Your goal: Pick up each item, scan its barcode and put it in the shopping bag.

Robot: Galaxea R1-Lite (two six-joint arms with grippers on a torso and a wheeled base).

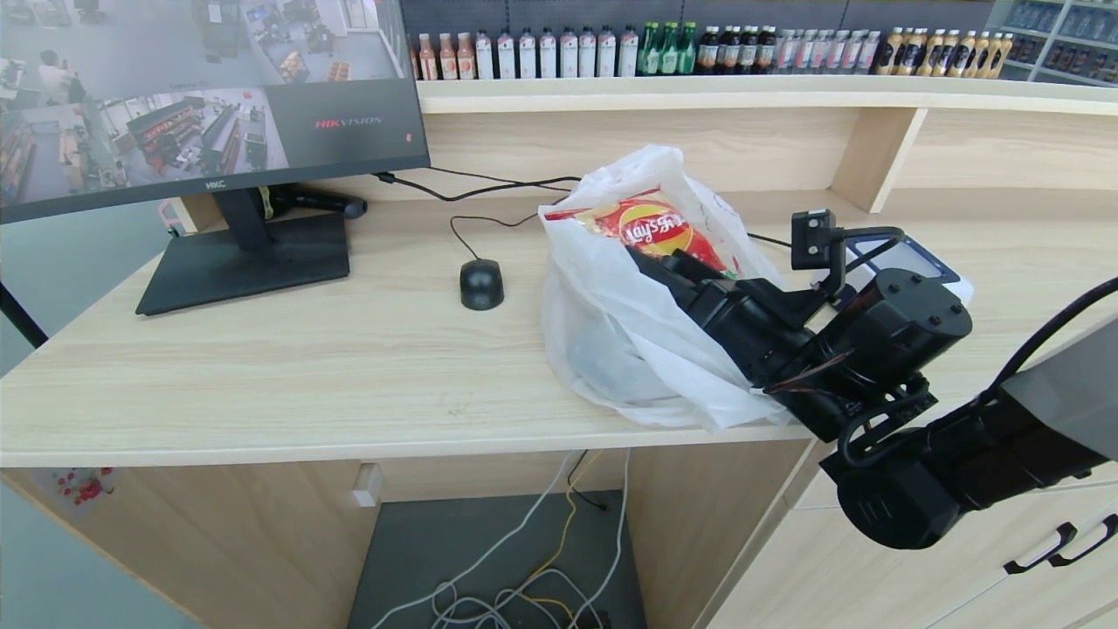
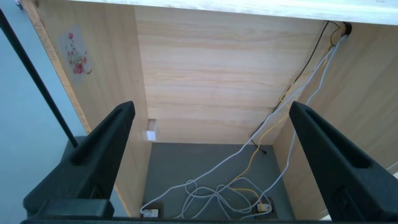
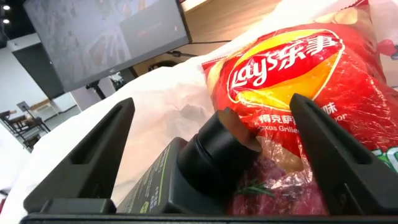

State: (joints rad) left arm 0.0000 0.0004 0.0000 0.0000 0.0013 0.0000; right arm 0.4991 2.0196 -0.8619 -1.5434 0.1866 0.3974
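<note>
Mouse point(image 1: 481, 284) beside shopping bag point(image 1: 603, 341); right claw point(image 3: 211, 109) spread wide inside by chips point(image 3: 292, 68); left claw point(image 2: 211, 112) spread, empty.

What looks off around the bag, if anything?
Nothing spilled or damaged. The shopping bag slumps right at the front edge of the counter, and the chips bag pokes out of its mouth, tilted. The right gripper sits open at the bag's mouth.

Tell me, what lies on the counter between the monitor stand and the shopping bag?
In the head view, a black computer mouse lies there, with its cord and black cables behind it; the rest of that counter stretch is bare wood.
</note>
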